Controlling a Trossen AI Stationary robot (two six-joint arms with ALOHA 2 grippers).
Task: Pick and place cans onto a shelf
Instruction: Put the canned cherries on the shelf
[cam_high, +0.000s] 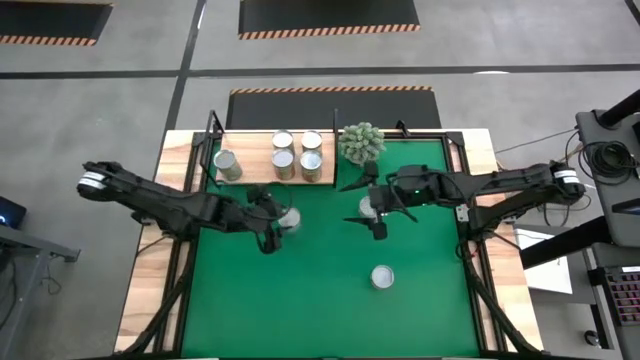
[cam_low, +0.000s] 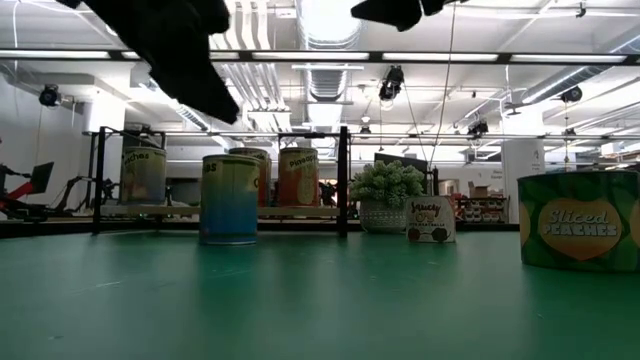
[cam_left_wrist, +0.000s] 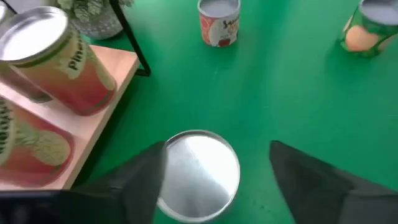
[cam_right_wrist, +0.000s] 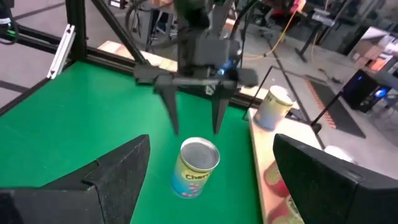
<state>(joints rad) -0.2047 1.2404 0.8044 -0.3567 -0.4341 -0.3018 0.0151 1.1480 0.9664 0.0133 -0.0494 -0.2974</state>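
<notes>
High view shows my left gripper (cam_high: 281, 222) with its fingers apart above a silver-topped tin with a blue and yellow side (cam_high: 289, 220), which stands on the green felt mat (cam_high: 420, 300) just in front of the pale wooden shelf (cam_high: 258, 172). Five silver-topped cans stand on that shelf, beside the spiky grey-green plant ball (cam_high: 361, 143). My right gripper (cam_high: 375, 208) is spread wide over a small white-labelled tin (cam_high: 369, 208), and a green-labelled peaches can (cam_high: 382, 277) stands alone nearer the front.
</notes>
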